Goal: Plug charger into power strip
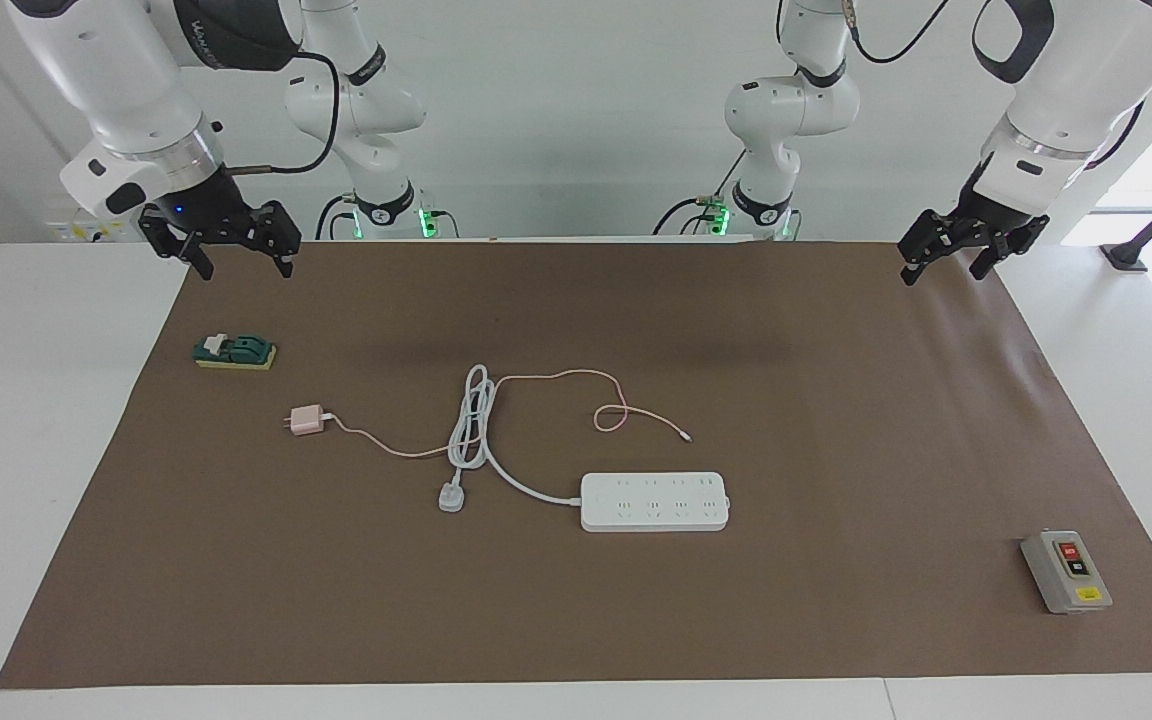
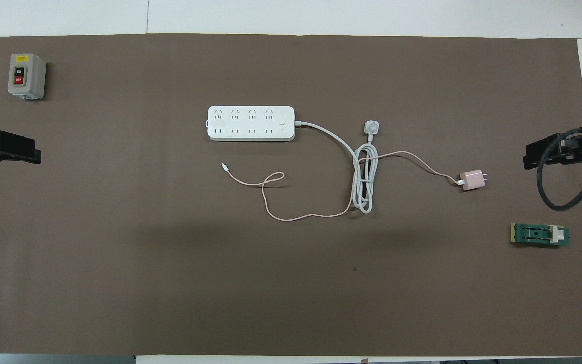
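The pale pink charger (image 1: pixel 307 420) lies on the brown mat toward the right arm's end, prongs pointing away from the power strip; it also shows in the overhead view (image 2: pixel 472 179). Its thin pink cable (image 1: pixel 556 377) loops across the strip's coiled white cord. The white power strip (image 1: pixel 654 501) lies flat mid-table, sockets up, farther from the robots than the charger (image 2: pixel 250 123). My right gripper (image 1: pixel 244 268) hangs open and empty over the mat's corner. My left gripper (image 1: pixel 944 272) hangs open and empty over the mat's corner at the left arm's end.
The strip's white plug (image 1: pixel 451 497) lies beside its coiled cord. A green and yellow block (image 1: pixel 235 352) sits near the right gripper. A grey box with red and black buttons (image 1: pixel 1066 571) sits at the left arm's end, farther from the robots.
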You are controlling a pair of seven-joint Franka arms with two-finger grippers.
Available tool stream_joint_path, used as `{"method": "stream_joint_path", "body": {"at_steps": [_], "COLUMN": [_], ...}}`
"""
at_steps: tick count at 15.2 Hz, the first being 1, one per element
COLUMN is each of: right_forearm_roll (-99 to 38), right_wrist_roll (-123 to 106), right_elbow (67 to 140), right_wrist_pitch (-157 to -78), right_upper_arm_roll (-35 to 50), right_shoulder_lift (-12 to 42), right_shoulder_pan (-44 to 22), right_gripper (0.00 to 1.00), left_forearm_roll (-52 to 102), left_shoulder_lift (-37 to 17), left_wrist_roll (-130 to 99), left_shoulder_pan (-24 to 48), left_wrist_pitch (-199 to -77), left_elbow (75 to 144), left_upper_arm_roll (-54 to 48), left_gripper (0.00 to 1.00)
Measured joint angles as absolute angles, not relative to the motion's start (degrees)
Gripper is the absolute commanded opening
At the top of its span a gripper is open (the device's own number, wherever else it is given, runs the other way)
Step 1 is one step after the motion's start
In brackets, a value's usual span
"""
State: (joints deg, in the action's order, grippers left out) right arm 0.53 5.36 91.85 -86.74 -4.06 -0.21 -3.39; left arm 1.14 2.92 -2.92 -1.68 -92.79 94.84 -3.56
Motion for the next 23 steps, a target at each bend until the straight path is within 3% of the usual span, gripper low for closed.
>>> {"method": "stream_joint_path", "body": {"at_steps": [4,14,18,23], "right_forearm_roll": [-2.0,-5.6,-8.0,-20.4], "right_wrist_roll": [21.7,72.4,74.9,61.7], "right_elbow": [97.2,117.0,118.2,118.6], "right_wrist_pitch": [-91.1,-121.4,-123.1,-125.8], "right_upper_arm_roll": [-4.4,-4.9,-4.8,-5.0], "right_shoulder_lift": [-1.0,-1.1,1.0,4.6], "right_shoulder_pan": [-3.2,1.0,1.7,3.8], "right_gripper": [1.0,1.0,1.0,1.0], "left_forearm_roll": [1.1,1.1,4.6,14.8], "left_shoulder_lift": [2.9,2.9,2.8,2.6], "left_wrist_roll": [-3.4,-3.6,-2.4,-2.2], "left_shoulder_pan": [-1.7,-1.7,-1.7,-1.0], "left_wrist_pitch": [-92.8,-94.4,-93.7,-93.7], "left_elbow": [94.8,93.1,92.6,92.4], "left_upper_arm_roll": [-3.5,-3.5,-3.6,-3.9], "left_gripper": [1.0,1.0,1.0,1.0]}}
